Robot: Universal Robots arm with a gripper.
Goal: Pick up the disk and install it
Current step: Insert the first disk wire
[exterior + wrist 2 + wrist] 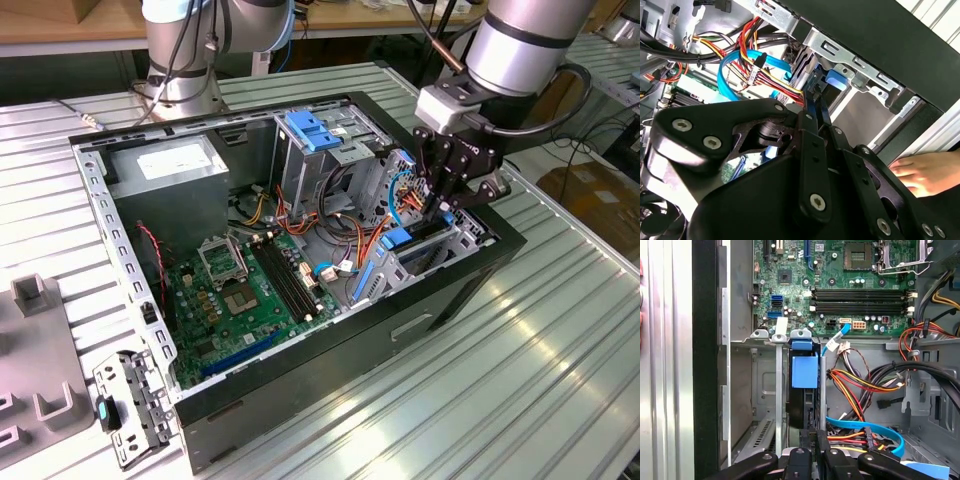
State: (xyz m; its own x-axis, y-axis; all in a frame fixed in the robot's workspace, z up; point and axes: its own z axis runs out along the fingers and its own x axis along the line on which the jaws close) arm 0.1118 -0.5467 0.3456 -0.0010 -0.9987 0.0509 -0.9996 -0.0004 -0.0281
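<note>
Inside the open computer case [300, 400], the disk [804, 371] upright in its bay.

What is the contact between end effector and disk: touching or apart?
Cannot tell. In the first wrist view the end effector overlaps the near end of the disk, hiding any contact or gap.

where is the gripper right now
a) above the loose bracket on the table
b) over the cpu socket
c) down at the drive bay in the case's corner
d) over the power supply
c: in the exterior view the gripper reaches into the drive bay at the computer case's corner.
</note>
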